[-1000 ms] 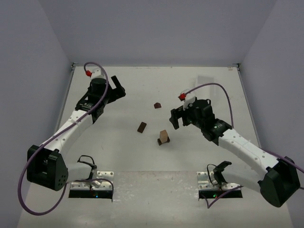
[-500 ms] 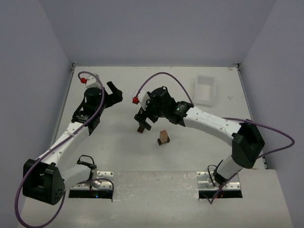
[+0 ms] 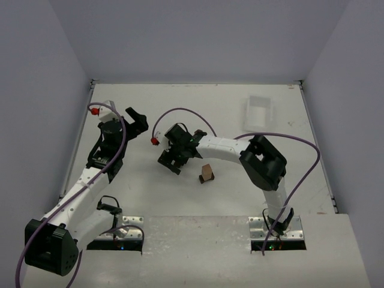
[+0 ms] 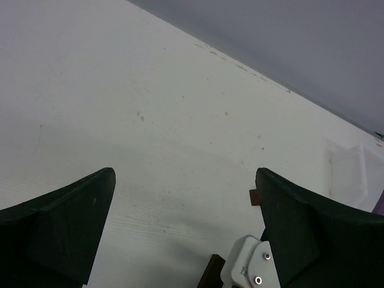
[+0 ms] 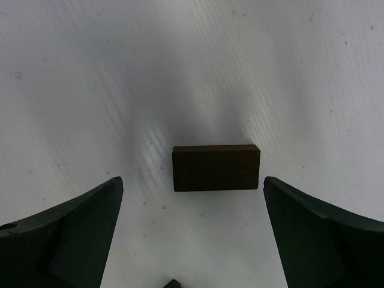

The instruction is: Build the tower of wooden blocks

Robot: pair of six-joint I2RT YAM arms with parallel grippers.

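Moved: right arm swung from the right half of the table [image 3: 288, 168] across to left of centre since a second ago; left arm pulled back a little toward the left wall.
Right end effector [image 3: 170, 162]: mine, jaws wide open, gripping nothing, pointing down over the loose dark block [image 5: 216, 167].
Loose dark block: flat on the table, long side across the right wrist view, between my two fingers [image 5: 72, 234] with a clear gap on the left side only, touching neither.
Left end effector [image 3: 138, 120]: open, nothing held, off the table at back left, well apart from every block.
Tower: tan block [image 3: 207, 170] sits on a dark base block [image 3: 204, 179] near table centre, just right of my right end effector, not touching it.
Second dark block [image 4: 254, 197]: only a corner shows beside a finger in the left wrist view.
White tray [image 3: 259, 113]: back right, near the back edge, well apart from both arms.
Edges: back edge meets the wall; the side walls run along both sides.
Open room: bare table right of the tower, and behind my left end effector up to the back edge.
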